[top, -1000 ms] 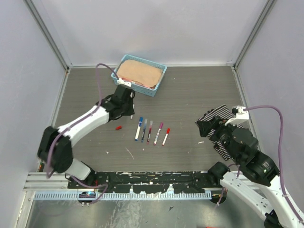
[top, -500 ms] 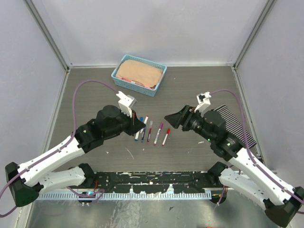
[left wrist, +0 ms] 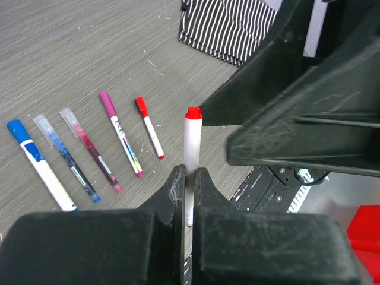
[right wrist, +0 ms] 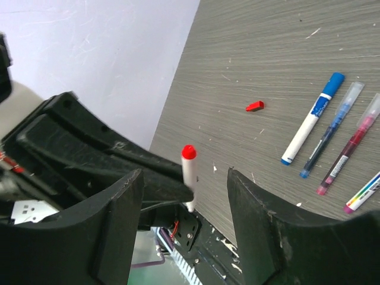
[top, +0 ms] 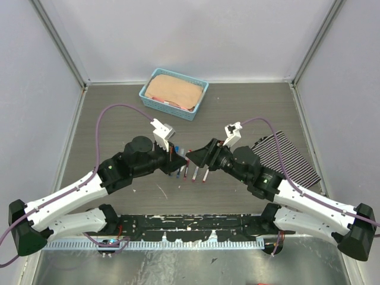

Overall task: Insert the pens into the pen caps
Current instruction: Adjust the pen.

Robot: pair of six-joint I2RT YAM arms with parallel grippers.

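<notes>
My left gripper [left wrist: 189, 177] is shut on a white pen with a red tip [left wrist: 192, 139] and holds it roughly level above the table. My right gripper [right wrist: 185, 173] is open, one finger [right wrist: 116, 228] on each side of that pen [right wrist: 189, 172] without touching it. In the top view the two grippers [top: 177, 155] [top: 195, 155] meet nose to nose over the row of pens [top: 205, 174]. Several capped pens lie side by side: blue [left wrist: 37, 163], dark blue [left wrist: 66, 157], maroon [left wrist: 90, 149], magenta [left wrist: 122, 135], red [left wrist: 149, 127]. A loose red pen cap [right wrist: 255, 105] lies on the table.
A blue basket [top: 196, 104] with a tan pad stands at the back middle. A black-and-white striped cloth [top: 288, 155] lies at the right, behind my right arm. Grey walls close off three sides.
Both arms swung in toward the middle. My left gripper carried the pen from near the basket to above the pen row, and my right gripper came around it with its jaws narrowing a little.
</notes>
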